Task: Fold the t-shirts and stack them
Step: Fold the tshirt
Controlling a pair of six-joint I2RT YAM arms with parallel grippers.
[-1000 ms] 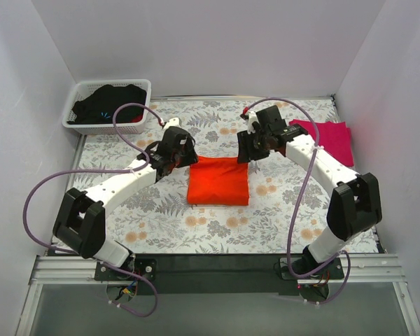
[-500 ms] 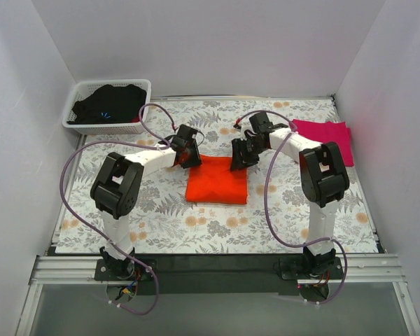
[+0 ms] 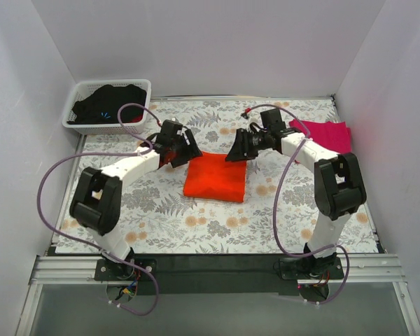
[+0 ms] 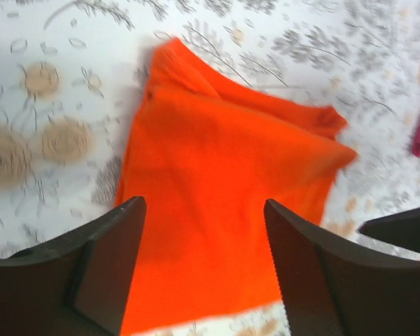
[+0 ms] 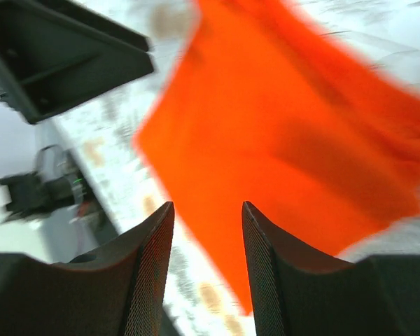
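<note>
The orange t-shirt [image 3: 215,178] lies folded into a rough square on the floral table. Its far edge is rumpled in the left wrist view [image 4: 224,175]. My left gripper [image 3: 188,152] hovers at the shirt's far left corner, its jaws wide open over the cloth with nothing between them [image 4: 204,206]. At the far right corner my right gripper [image 3: 233,153] is also open and empty, with the orange t-shirt [image 5: 287,133] blurred beyond its fingers. The magenta t-shirt [image 3: 329,137] lies folded at the far right, apart from both grippers.
A white basket [image 3: 101,128] holding dark clothing stands at the far left corner. White walls close in the table on three sides. The floral tablecloth [image 3: 161,210] shows bare in front of the orange shirt. Purple cables loop over both arms.
Both grippers have moved slightly lower at the shirt's far corners, and the left jaws have spread wider. The orange shirt sits slightly further left and is more skewed than before.
</note>
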